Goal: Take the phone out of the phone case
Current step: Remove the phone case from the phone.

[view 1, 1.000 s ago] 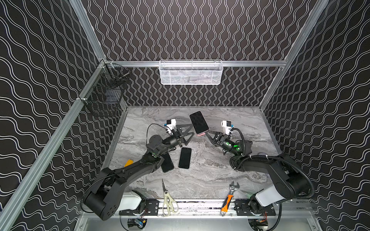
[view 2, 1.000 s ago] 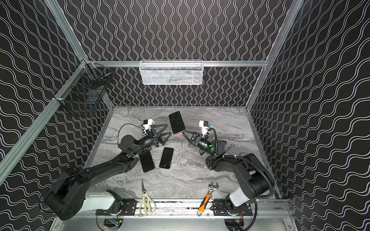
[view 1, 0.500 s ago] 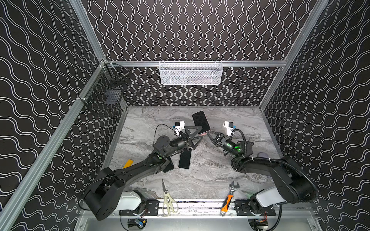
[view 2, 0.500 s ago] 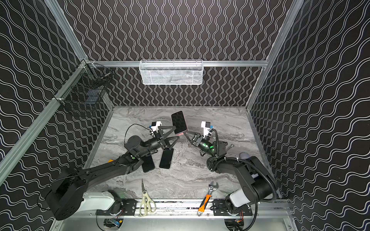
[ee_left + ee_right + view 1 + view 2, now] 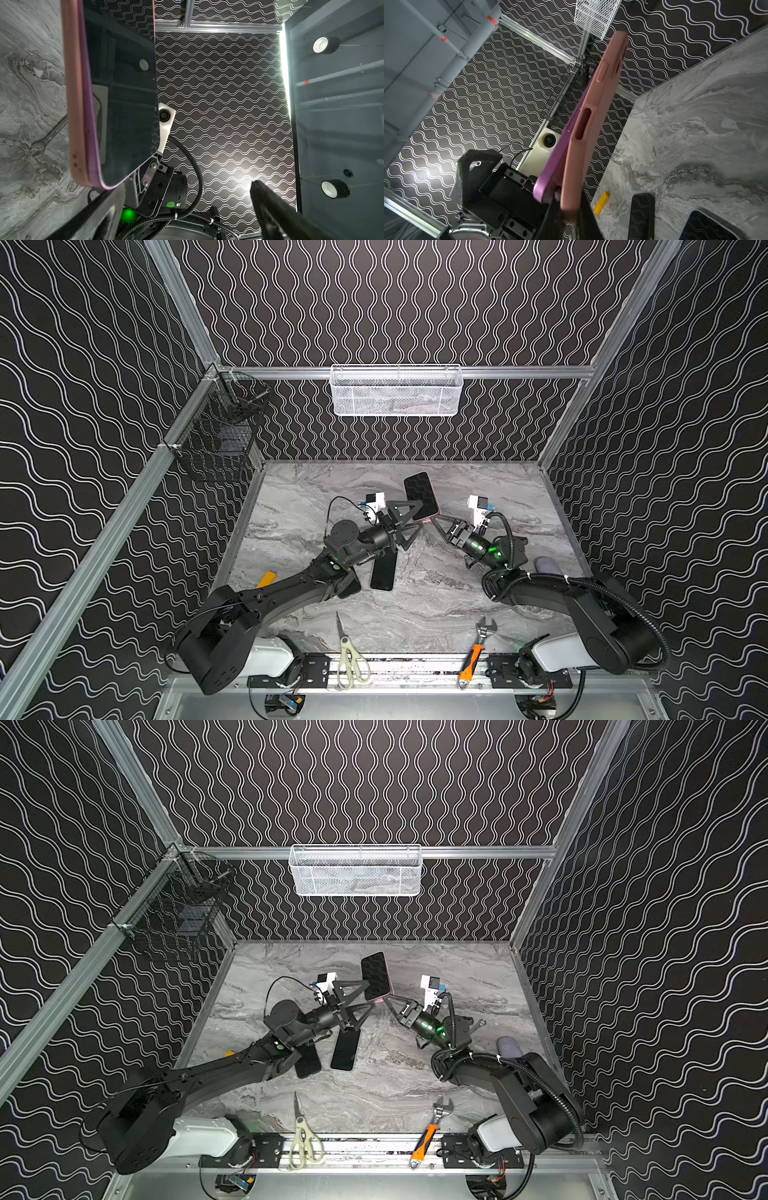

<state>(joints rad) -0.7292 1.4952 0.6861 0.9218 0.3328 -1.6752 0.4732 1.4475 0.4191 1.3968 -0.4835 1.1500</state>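
Right gripper (image 5: 431,519) tight on pink phone case (image 5: 591,124), left gripper (image 5: 411,516) wide-spread beside it; wrench (image 5: 49,135) engraving illegible.

We find both top views evenly lit and sharp. Wrist views show glare on the wall (image 5: 245,178), and the phone case (image 5: 600,99) is soft-edged.

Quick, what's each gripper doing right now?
Left gripper: open, nothing gripped.
Right gripper: closed on the cased phone.

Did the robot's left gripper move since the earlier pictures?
Yes. The left gripper slid toward the cased phone. In a top view it now overlaps the far end of the flat dark phone, which it sat beside before.
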